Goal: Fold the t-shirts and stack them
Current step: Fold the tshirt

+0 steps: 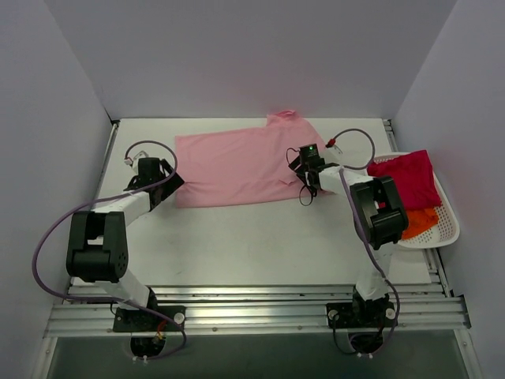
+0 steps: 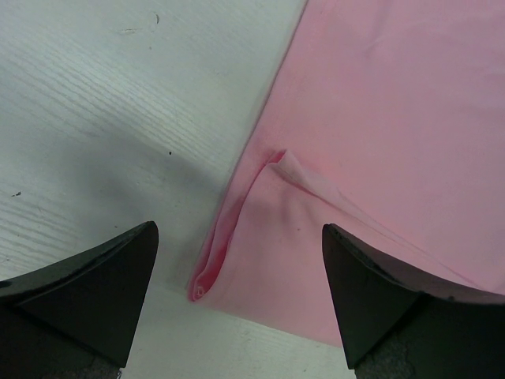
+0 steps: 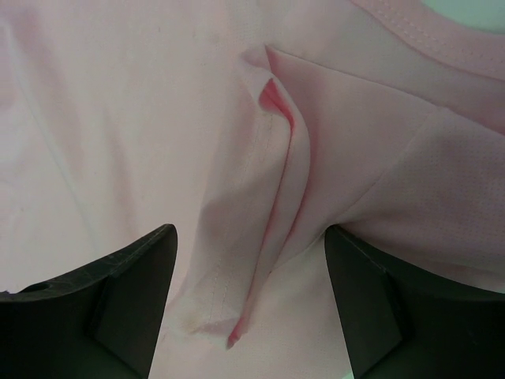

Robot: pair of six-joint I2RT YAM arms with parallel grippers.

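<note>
Now, at the left, the left end effector (image 2: pixel 238 230) stands wide open over the near-left corner of the light pink t-shirt (image 1: pixel 233 166), which lies spread across the bench (image 1: pixel 260 241). Further right, the right end effector (image 3: pixel 250 230) is open too, its jaws on either side of a raised pleat near the collar. Far right, a white basket (image 1: pixel 451 225) holds the magenta-red t-shirt (image 1: pixel 406 178) and the orange t-shirt (image 1: pixel 422 223).

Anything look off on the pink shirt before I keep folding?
Yes. The pink shirt is not lying flat. A raised pleat bunches up toward its right end, under the open right gripper, and the corner by the left gripper is rolled over on itself.
</note>
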